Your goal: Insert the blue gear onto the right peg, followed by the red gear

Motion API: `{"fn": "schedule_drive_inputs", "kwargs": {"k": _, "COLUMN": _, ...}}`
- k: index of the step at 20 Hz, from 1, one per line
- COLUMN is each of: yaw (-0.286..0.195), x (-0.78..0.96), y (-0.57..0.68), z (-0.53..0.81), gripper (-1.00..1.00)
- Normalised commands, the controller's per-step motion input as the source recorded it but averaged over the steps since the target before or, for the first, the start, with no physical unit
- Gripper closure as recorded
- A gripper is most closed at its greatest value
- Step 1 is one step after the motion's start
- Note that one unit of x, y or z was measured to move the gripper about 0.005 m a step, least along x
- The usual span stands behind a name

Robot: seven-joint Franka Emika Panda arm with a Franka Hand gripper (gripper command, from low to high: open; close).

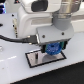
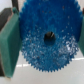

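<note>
Blue gear held over the black plate

You see the gripper clamped on the blue gear, which hangs just above the black plate near its far edge; bare white table lies around the plate

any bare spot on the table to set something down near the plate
Bare white table lies off the black plate toward the exterior view's left and in front. It is crowded over the plate, where the pincer holds the blue gear.
</note>
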Motion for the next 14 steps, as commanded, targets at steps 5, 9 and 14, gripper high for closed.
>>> {"fn": "schedule_drive_inputs", "kwargs": {"k": 5, "yaw": 0.000, "x": 0.15, "y": 0.01, "z": -0.32, "gripper": 1.00}}
{"fn": "schedule_drive_inputs", "kwargs": {"k": 9, "yaw": 0.000, "x": 0.17, "y": 0.01, "z": -0.18, "gripper": 1.00}}
{"fn": "schedule_drive_inputs", "kwargs": {"k": 14, "yaw": 0.000, "x": 0.03, "y": 0.10, "z": 0.06, "gripper": -1.00}}
